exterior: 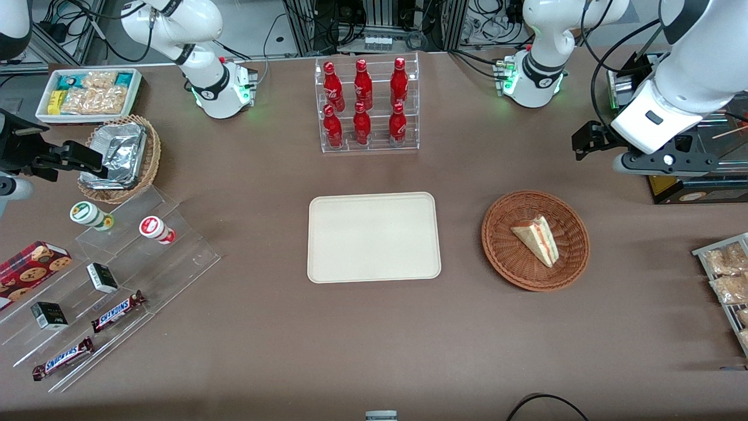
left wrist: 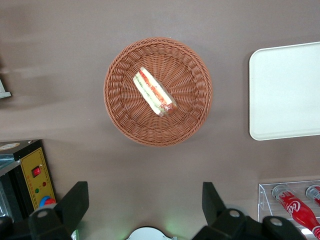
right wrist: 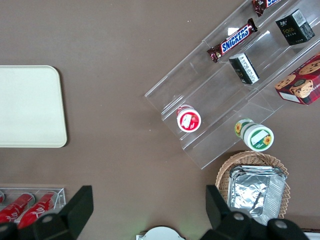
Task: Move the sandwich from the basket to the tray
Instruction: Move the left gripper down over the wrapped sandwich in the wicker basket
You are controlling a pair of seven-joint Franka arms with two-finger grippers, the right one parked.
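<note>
Spread wide and holding nothing, the jaws of the gripper hang high over the table, away from the basket. Inside the basket lies the sandwich; the tray waits beside the basket. Bread looks soft and light, so grasp its flat faces gently.

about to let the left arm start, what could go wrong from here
The open gripper sits high, away from the round reddish-brown wicker basket. The small triangular sandwich lies loose there and might slide when pinched, or the light basket could shift. It could drop before reaching the flat cream tray.
</note>
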